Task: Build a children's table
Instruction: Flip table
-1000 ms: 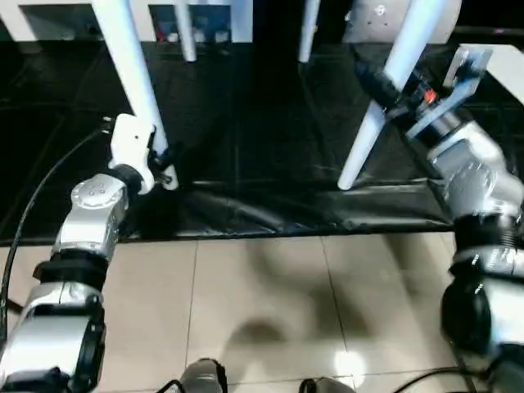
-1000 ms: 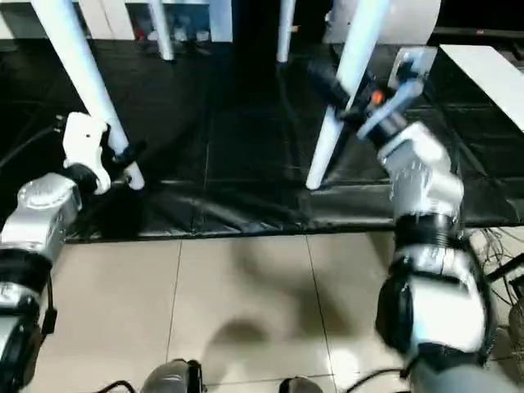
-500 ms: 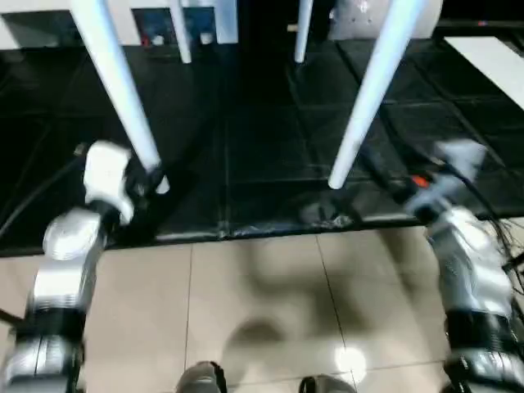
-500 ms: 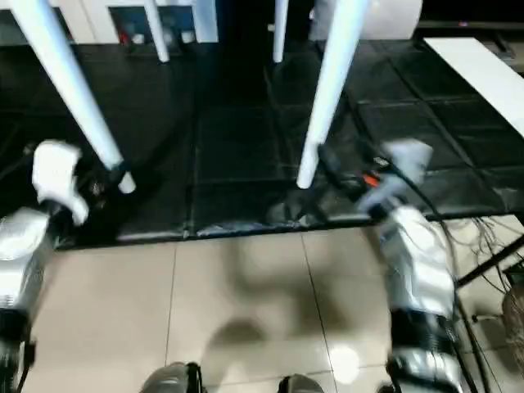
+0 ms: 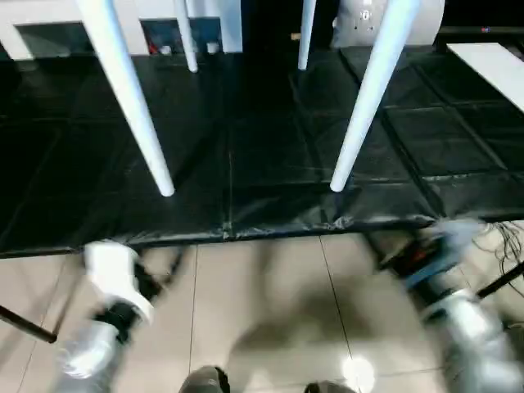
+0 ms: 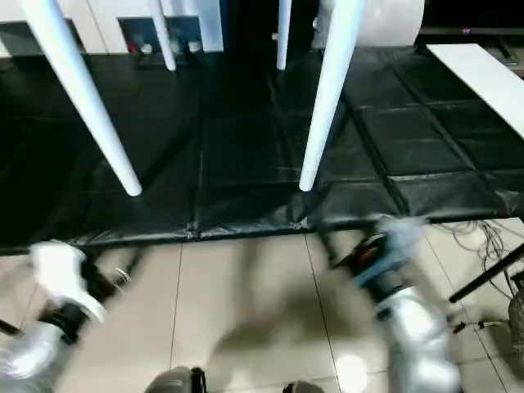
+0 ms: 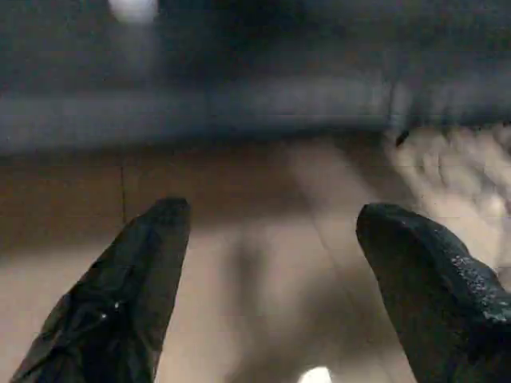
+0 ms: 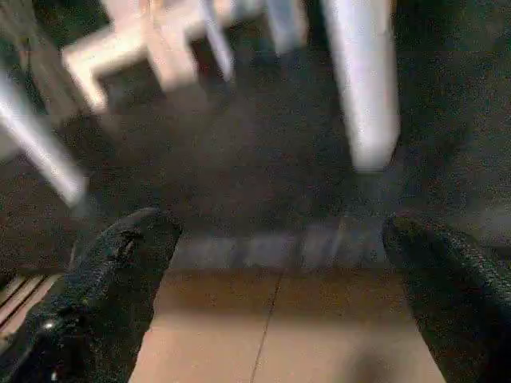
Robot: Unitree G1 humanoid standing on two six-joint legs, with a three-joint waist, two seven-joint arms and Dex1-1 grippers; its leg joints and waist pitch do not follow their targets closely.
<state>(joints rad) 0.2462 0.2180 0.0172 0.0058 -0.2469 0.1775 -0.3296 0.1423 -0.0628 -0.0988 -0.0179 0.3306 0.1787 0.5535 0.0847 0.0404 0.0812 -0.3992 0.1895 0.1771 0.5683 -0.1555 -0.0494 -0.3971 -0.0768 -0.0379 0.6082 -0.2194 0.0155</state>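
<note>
Writing or labels cannot be read anywhere. Table legs are seen standing on the black mat (image 5: 270, 139): the near left leg (image 5: 127, 90) and near right leg (image 5: 372, 90) have their feet close to the mat's front edge, and two far legs (image 5: 187, 37) stand at the mat's back. The tabletop is above the frame. Both grippers are held low over the tan tile floor (image 5: 270, 303), on the robot's side of the mat edge and apart from every leg. The left gripper (image 7: 271, 271) is seen with fingers spread wide and nothing between them. The right gripper (image 8: 279, 279) is likewise wide open and empty, facing the mat with the near right leg ahead. White cabinets (image 5: 221, 16) stand behind the mat. Loose cables (image 5: 503, 237) lie by the mat's right front corner. Nothing is seen between grippers and legs.
</note>
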